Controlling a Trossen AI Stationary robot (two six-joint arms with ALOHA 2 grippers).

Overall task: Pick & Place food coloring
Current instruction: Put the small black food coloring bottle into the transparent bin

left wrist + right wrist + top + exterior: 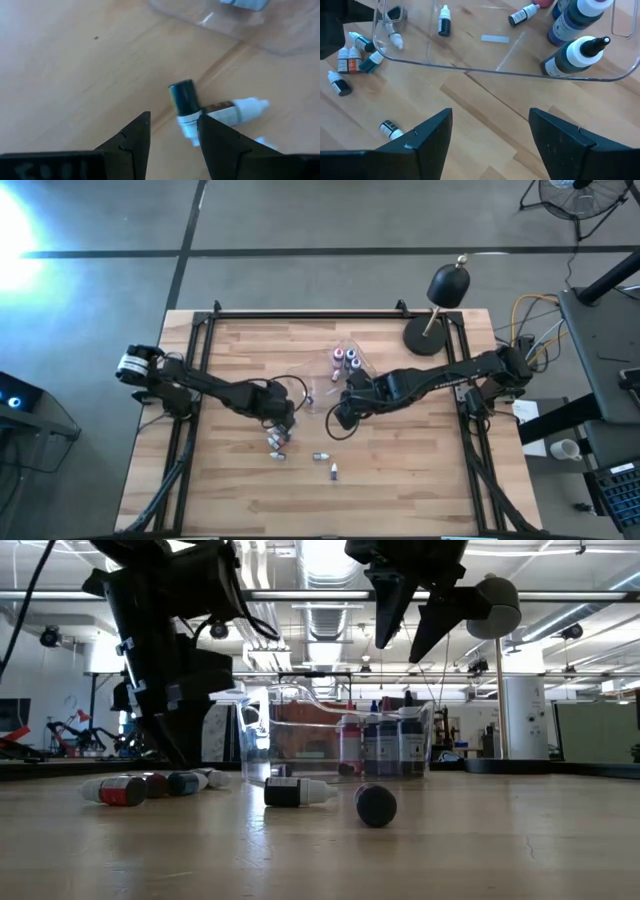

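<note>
Two dark arms reach over the light wooden slatted table, and the clear plastic tray near its middle serves as the landmark. Inside that tray stand several larger bottles with dark blue bodies and white shoulders, and a few small dropper bottles lie flat on its floor. The right gripper hangs above the bare wood just in front of the tray's near wall, its jaws spread wide and holding nothing. The left gripper is low over the table just to the left of the tray, jaws parted around empty wood, with a small dark-bodied, white-collared food coloring bottle lying just beyond its fingertips and touching a white-tipped dropper bottle. A cluster of tiny red, teal and dark dropper bottles lies on the wood left of the tray, beside the left gripper. Two more small bottles lie apart in front of the tray. A black domed lamp stands behind the tray to the right.
</note>
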